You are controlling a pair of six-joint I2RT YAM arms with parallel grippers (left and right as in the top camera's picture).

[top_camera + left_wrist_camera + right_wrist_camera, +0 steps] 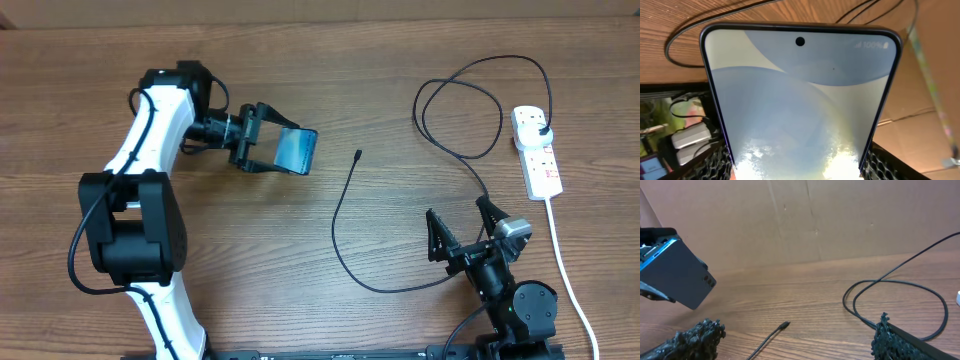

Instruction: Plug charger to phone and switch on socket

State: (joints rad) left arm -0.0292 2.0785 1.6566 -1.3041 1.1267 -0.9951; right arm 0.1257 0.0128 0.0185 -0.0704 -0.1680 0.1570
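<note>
My left gripper (262, 140) is shut on the phone (297, 151) and holds it lifted and tilted above the table at the upper left. Its lit blue screen fills the left wrist view (800, 100); its dark back shows in the right wrist view (677, 275). The charger, a thin black cable (345, 235), curls across the table with its connector tip (358, 154) lying free to the right of the phone, also seen in the right wrist view (784, 325). Its white plug (541, 131) sits in the white socket strip (537, 152). My right gripper (462, 228) is open and empty near the front right.
The strip's thick white cord (560, 260) runs down the right side toward the front edge. The cable makes loops (460, 110) left of the strip. A cardboard wall (815, 220) stands behind the table.
</note>
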